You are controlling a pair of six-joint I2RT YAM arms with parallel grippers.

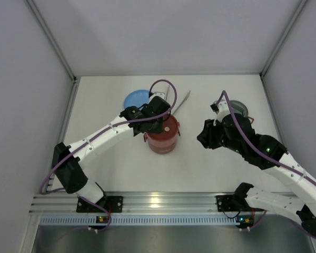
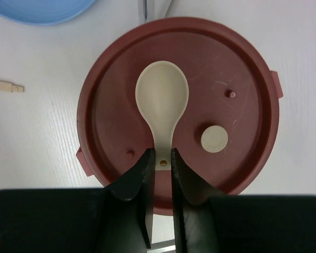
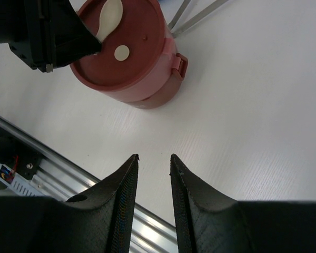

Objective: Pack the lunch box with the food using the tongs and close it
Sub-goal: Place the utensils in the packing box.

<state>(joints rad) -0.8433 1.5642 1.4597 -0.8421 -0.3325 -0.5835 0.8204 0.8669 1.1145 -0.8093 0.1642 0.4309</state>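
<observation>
Matt, faintly scratched plastic on the lunch box; a smooth cream plastic spoon; bright polished metal tongs; a finely ribbed white tabletop.

I find the lunch box mid-worktop, a spoon over its lid. The plate lies behind-left, the tongs behind, the top lid far right.

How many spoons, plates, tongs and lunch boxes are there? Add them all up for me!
spoon: 1
plate: 1
tongs: 1
lunch box: 1
Total: 4
</observation>
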